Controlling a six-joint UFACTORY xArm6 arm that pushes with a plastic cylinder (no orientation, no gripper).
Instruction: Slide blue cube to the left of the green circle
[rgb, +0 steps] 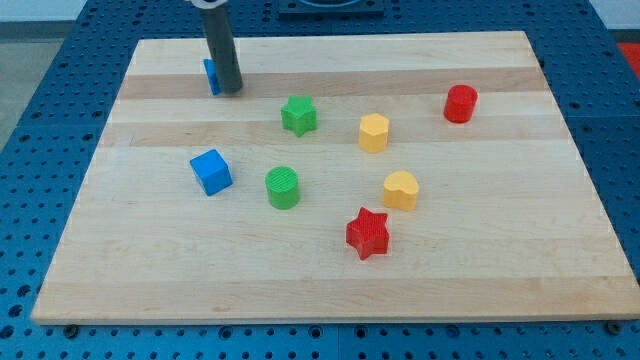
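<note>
My tip (230, 91), a bare rod with no jaws and holding nothing, sits at the worktop's (560, 250) top left, and the blue cube (211, 171) lies below it, already just left of the green circle (283, 187).

Small blue block (211, 76) at upper left mostly hidden behind the rod (222, 50), shape unclear, rod's top cut off by frame's upper edge
</note>
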